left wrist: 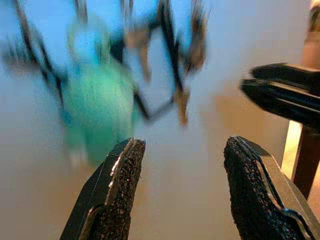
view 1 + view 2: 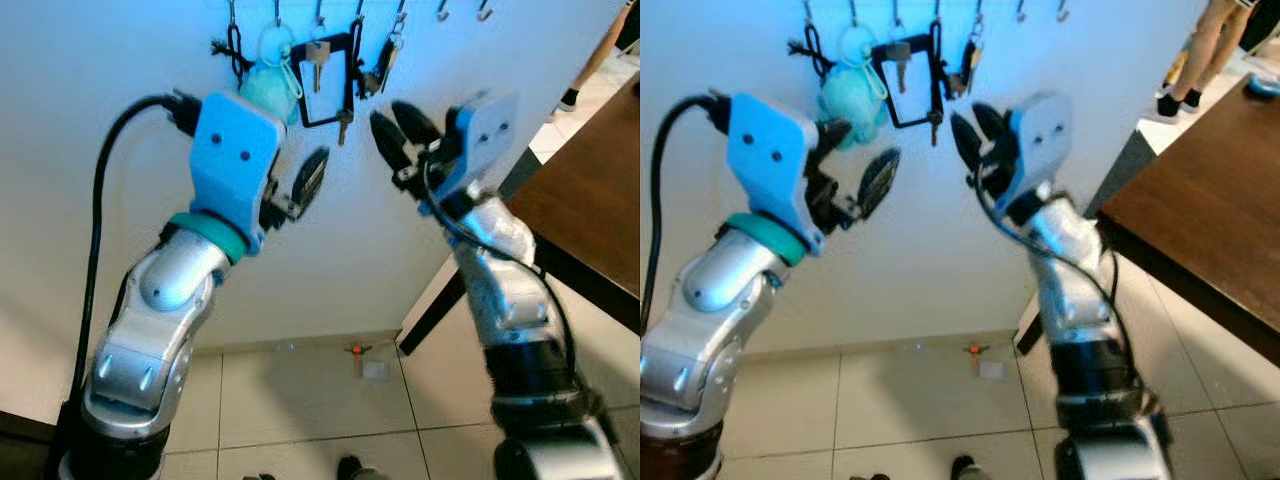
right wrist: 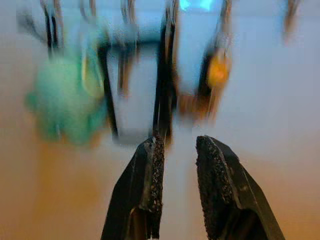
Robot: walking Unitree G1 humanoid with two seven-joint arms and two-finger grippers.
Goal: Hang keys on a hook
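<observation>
A row of metal hooks (image 2: 320,12) runs along the top of the white wall. On them hang a silver key (image 2: 318,55), a black lanyard loop (image 2: 326,92), a teal plush keychain (image 2: 270,85) and a darker key bunch (image 2: 381,65). Two hooks (image 2: 441,12) at the right end are bare. My left gripper (image 1: 184,145) is open and holds nothing; it is raised just below the plush, short of the wall. My right gripper (image 3: 179,145) is raised below the key bunch with a narrow gap between its fingers (image 2: 386,138). The wrist views are blurred.
A dark wooden table (image 2: 590,210) stands close on the right, its leg (image 2: 440,300) slanting to the tiled floor (image 2: 300,400). A person's legs (image 2: 1200,50) are at the far upper right. A small orange item (image 2: 357,352) lies by the wall base. A black cable (image 2: 100,200) loops beside my left arm.
</observation>
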